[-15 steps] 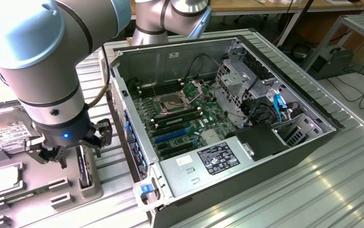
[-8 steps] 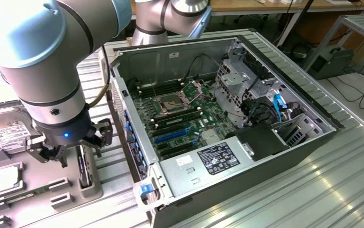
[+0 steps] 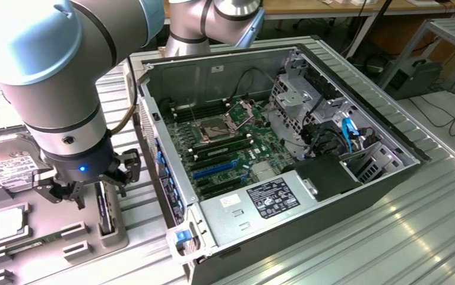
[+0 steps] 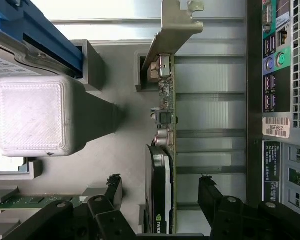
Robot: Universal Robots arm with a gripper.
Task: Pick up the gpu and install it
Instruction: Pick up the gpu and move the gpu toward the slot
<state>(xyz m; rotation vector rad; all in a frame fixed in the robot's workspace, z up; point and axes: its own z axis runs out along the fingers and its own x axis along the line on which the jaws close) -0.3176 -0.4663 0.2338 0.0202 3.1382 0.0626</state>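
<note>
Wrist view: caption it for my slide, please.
Open gripper straddles the gpu, upright on edge in its grey holder beside the computer case.

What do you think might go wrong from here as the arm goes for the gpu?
The end effector is open astride the gpu, which stands on edge in its grey holder; the fingers are clear of it on both sides, so uneven closing may tip it.
The silver bracket sits in a holder slot; a tilted lift may snag it.
The computer case stands close beside, so a sideways drift might knock it.
</note>
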